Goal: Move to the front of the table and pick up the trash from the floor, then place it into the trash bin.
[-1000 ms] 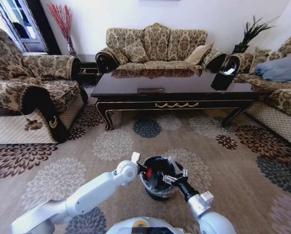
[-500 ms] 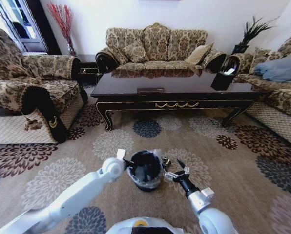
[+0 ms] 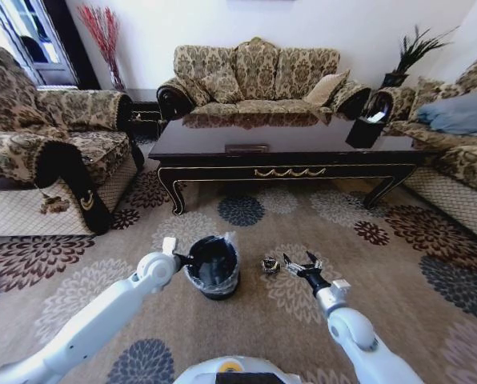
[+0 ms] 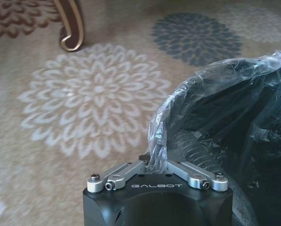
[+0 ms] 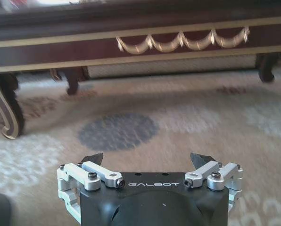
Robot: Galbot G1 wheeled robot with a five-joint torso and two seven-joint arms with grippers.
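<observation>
Ahead, open carpet (image 3: pixel 222 240) runs to the table (image 3: pixel 286 156) at twelve o'clock — left gripper (image 3: pixel 184 260) clamps the trash bin (image 3: pixel 212 268) rim; right gripper (image 3: pixel 301 264) gapes empty.

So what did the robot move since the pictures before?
The left gripper, shut on the rim of the trash bin, pulled the bin leftwards and a little towards the table. The right gripper drew away from the bin's mouth and now hangs open over the carpet, beside a small dark crumpled wad that has come into view. The table and sofas stayed put.
</observation>
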